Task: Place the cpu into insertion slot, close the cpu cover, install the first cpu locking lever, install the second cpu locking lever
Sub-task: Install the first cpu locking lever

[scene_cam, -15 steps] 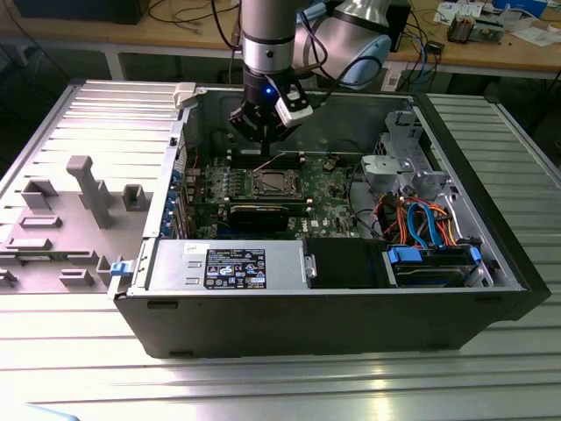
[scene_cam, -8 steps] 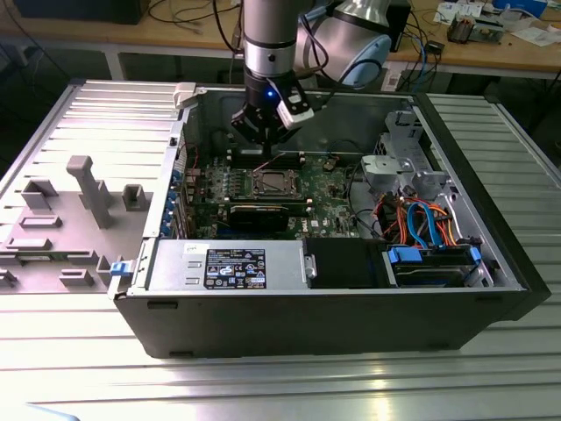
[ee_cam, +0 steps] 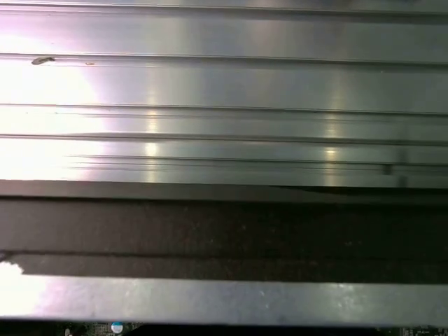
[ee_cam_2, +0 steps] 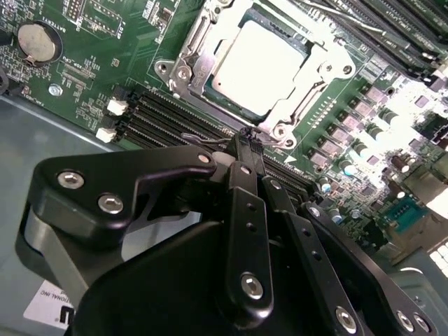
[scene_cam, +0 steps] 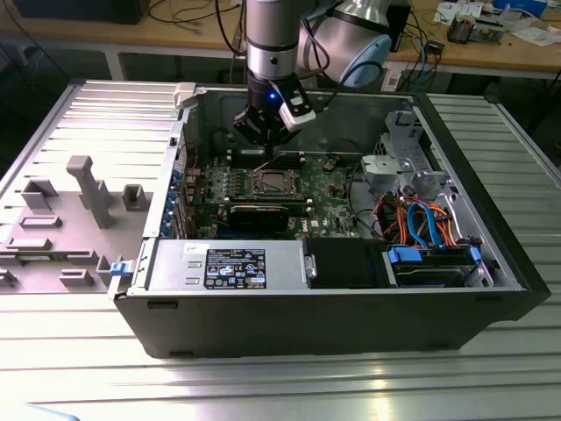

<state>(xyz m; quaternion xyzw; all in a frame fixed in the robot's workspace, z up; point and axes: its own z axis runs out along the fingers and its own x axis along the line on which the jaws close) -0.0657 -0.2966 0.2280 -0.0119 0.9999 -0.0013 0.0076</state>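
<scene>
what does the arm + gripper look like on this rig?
Arm: silver-grey tube segments with rounded joint housings, a blue light glowing at the wrist, dark cables alongside. Gripper: matte black linkage plates joined by silver screws and pins, narrowing to slim black fingers.

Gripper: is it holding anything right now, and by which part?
The gripper looks shut on a thin wire lever beside the cpu cover, pinching its end near the socket corner.

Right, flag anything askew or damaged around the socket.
Nothing stands out: the square silver chip sits flat and square inside the silver metal frame plate on the green circuit board.
</scene>
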